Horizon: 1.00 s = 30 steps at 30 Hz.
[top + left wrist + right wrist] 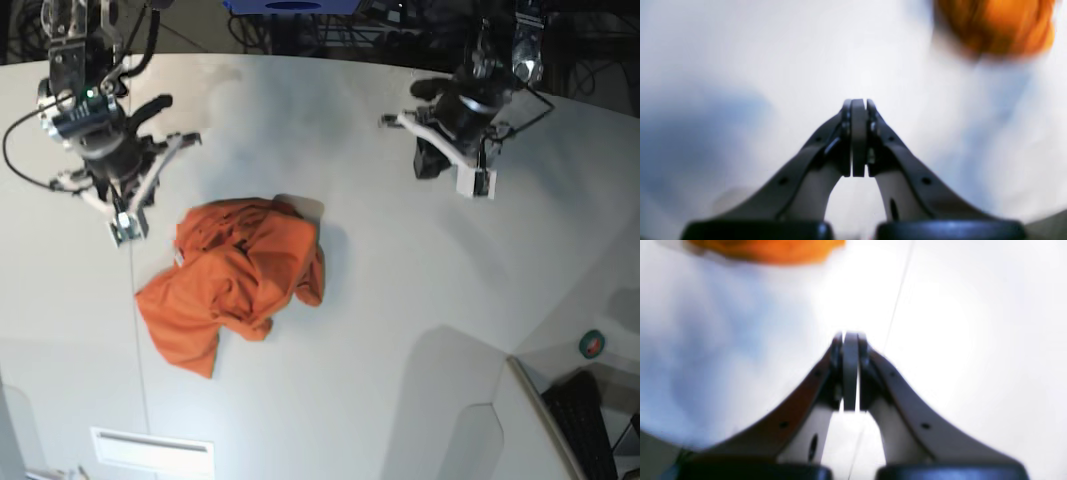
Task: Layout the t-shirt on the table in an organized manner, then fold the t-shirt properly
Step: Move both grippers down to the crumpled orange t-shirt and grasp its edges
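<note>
- The t-shirt (pixel 237 281) is lying crumpled at about 8 o'clock of the counter (pixel 400 330); you are not yet spreading or folding it.
- Your right claw (pixel 128 228) is hovering at the shirt's 10 o'clock, looking nearly together, clamped on nothing.
- Your left claw (pixel 478 184) is hanging together at 2 o'clock, well apart.

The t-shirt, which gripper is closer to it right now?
Right. The right gripper hangs just beside the t-shirt, at its upper left in the base view; the left gripper is far off to its upper right.
</note>
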Each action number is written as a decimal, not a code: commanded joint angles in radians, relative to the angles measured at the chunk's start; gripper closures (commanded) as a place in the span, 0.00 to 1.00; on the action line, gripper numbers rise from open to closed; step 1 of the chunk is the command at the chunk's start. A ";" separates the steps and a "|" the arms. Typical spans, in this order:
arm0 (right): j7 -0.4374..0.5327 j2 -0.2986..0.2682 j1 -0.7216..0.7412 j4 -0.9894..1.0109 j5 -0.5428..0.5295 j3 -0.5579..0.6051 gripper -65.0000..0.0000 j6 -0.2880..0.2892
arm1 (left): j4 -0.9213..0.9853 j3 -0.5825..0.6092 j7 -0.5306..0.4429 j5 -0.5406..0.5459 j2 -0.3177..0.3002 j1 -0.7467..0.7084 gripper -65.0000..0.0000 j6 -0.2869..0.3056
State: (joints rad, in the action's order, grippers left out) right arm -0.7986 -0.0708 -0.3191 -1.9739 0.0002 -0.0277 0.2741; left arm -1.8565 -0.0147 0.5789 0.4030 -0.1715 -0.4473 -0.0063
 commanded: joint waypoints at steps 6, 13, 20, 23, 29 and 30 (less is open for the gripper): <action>-0.078 -0.010 0.286 0.037 -0.001 -0.011 0.30 0.144 | -0.013 -0.009 0.017 0.001 0.036 0.094 1.00 -0.002; -0.100 -0.011 0.452 0.180 -0.001 0.133 0.29 0.193 | 0.018 -0.170 0.017 0.001 0.040 0.086 0.80 -0.002; -0.097 0.024 0.553 0.362 -0.001 0.231 0.29 0.193 | 0.090 -0.321 0.020 0.003 0.034 0.084 0.77 -0.001; -0.095 0.035 0.605 0.456 -0.001 0.234 0.37 0.196 | 0.110 -0.354 0.022 0.003 0.034 0.084 0.77 0.001; 0.014 0.059 0.654 0.628 0.001 0.232 0.56 0.198 | 0.126 -0.371 0.022 0.001 0.034 0.094 0.71 0.001; 0.026 0.059 0.662 0.661 0.001 0.232 0.56 0.198 | 0.126 -0.370 0.022 0.001 0.034 0.094 0.66 0.001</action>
State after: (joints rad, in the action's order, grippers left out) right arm -0.7918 -0.0109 0.3088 -1.2972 0.0021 0.2077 0.4744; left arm -1.7119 -0.3817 0.6182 0.3992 -0.1303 -0.3550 -0.0074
